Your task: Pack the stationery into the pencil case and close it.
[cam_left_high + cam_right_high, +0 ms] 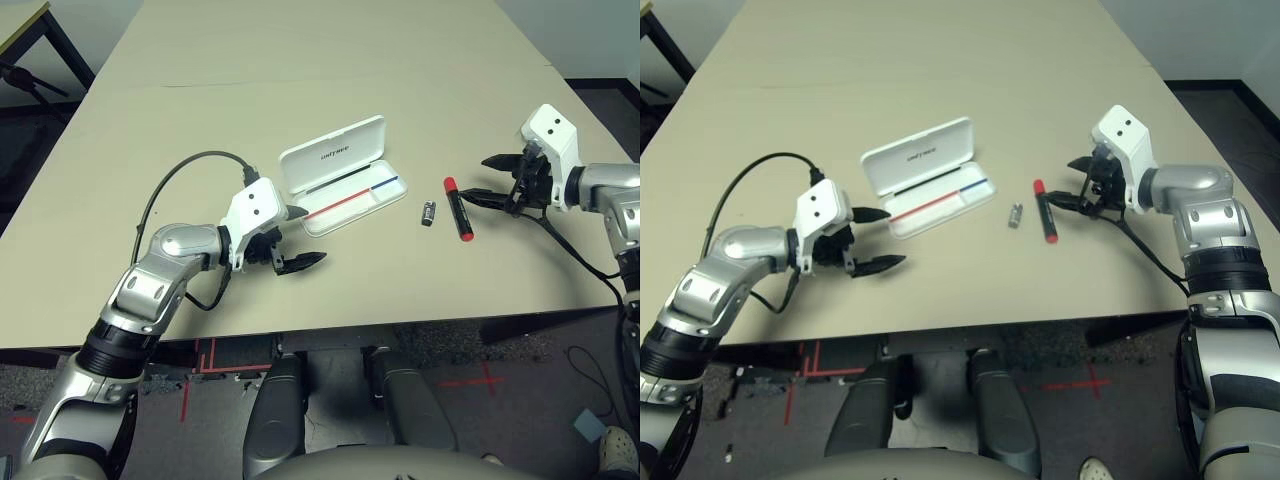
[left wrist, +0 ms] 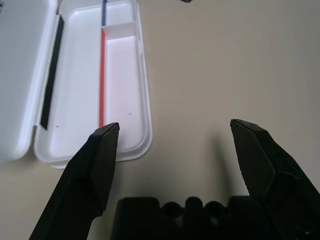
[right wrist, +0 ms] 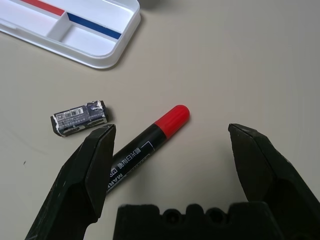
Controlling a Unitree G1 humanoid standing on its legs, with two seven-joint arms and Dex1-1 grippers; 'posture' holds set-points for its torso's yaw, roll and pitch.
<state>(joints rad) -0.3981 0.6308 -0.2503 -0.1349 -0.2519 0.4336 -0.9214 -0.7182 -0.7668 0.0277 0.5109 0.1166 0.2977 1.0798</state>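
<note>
Our right hand hangs spread wide and empty just by the marker, which lies slantwise at its fingertips on the worktop, beside the open pencil case. Our left hand, also spread and empty, sits at the case's near end.

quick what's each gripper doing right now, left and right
Left gripper: open, holding nothing, beside the open pencil case.
Right gripper: open, holding nothing, next to the marker.
</note>
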